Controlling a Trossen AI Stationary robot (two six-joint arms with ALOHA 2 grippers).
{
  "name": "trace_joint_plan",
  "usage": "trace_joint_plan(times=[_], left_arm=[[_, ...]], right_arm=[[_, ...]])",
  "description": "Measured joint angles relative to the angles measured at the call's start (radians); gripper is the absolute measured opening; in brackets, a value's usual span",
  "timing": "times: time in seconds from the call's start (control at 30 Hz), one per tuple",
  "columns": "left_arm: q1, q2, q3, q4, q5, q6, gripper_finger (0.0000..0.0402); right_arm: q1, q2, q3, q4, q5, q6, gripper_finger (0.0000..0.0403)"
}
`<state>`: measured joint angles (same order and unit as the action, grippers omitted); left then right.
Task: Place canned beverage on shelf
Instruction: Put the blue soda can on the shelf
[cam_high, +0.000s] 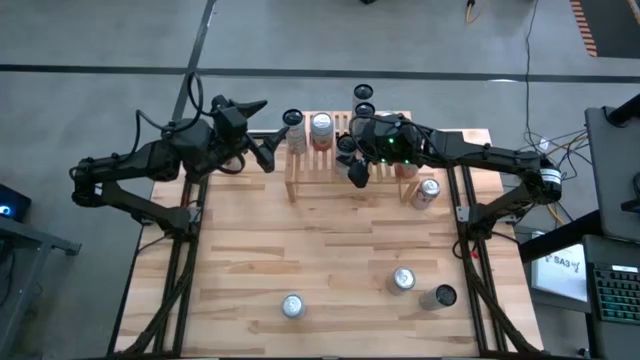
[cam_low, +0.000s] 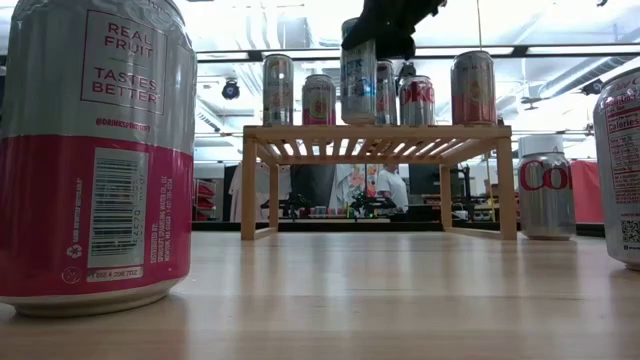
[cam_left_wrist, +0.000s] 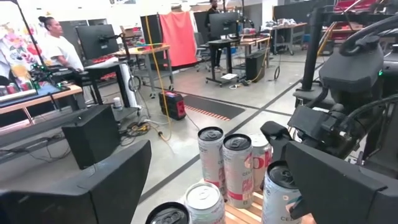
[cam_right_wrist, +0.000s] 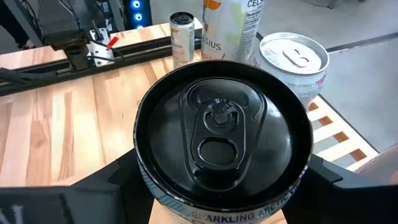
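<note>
Right wrist view: my right gripper (cam_right_wrist: 221, 180) clamps the can (cam_right_wrist: 221, 134) above the shelf (cam_low: 375, 135). I'd lower straight, then release; left gripper (cam_high: 262, 130) waits, jaws apart.

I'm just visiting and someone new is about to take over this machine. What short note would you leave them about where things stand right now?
Right gripper: shut on a black-topped can, holding it upright over the shelf, not yet released.
Left gripper: open and empty, waiting by the shelf's left end.
Done: several cans already stand on the shelf, among them a pink-and-white can.
Left: lower and release the held can. A Diet Coke can stands on the table beside the shelf, and three cans wait near the table's front edge: silver ones and a dark-topped one.
</note>
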<state>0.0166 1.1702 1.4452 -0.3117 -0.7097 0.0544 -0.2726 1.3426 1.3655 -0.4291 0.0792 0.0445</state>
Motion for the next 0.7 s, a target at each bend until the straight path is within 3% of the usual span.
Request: trace_joint_plan(times=[0.7], left_arm=[[0.000,0.017,0.000,0.004,-0.016,-0.011,0.0357]], right_arm=[[0.006,0.048,-0.001,0.026,0.030,0.071,0.0254]])
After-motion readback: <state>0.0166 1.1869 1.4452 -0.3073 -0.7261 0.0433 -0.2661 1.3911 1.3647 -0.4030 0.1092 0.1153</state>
